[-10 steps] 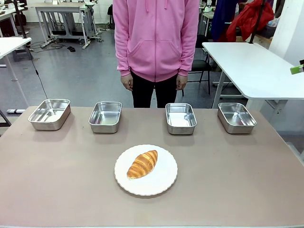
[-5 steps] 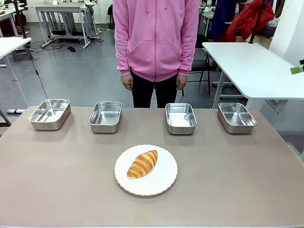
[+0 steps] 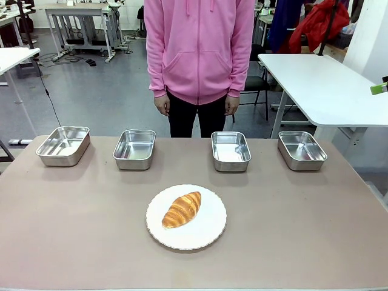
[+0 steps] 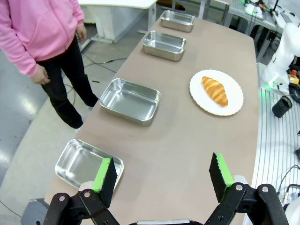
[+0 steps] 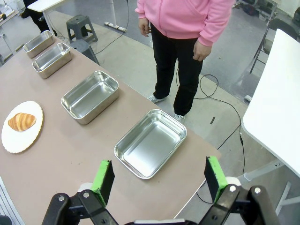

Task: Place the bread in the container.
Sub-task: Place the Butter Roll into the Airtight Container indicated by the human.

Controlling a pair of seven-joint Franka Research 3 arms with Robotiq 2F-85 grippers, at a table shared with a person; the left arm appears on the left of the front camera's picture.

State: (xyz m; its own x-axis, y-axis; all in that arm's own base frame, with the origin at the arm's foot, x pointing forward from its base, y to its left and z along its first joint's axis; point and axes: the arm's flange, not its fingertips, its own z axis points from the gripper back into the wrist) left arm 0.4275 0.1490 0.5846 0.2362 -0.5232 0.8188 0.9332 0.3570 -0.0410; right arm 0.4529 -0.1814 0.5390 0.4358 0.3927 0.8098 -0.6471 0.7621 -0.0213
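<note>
Waiting at the start, bread not yet lifted
Bread (image 3: 182, 209) is lying on the white plate (image 3: 211, 229) at mid-table; far-left tray (image 3: 63, 145), mid-left tray (image 3: 134, 149), mid-right tray (image 3: 231, 151) and far-right tray (image 3: 302, 150) are sitting empty along the far edge, and which is serving as container cannot be told. Left gripper (image 4: 161, 159) and right gripper (image 5: 158, 160) are hanging spread wide, gripping nothing

No lettering, label or number can be read anywhere, as far as these views resolve.

Bread (image 3: 182, 209) on plate (image 3: 207, 229), mid-table (image 3: 303, 242). Behind it, row of four trays (image 3: 133, 162), two each side. Person (image 3: 199, 54) beyond far edge.
</note>
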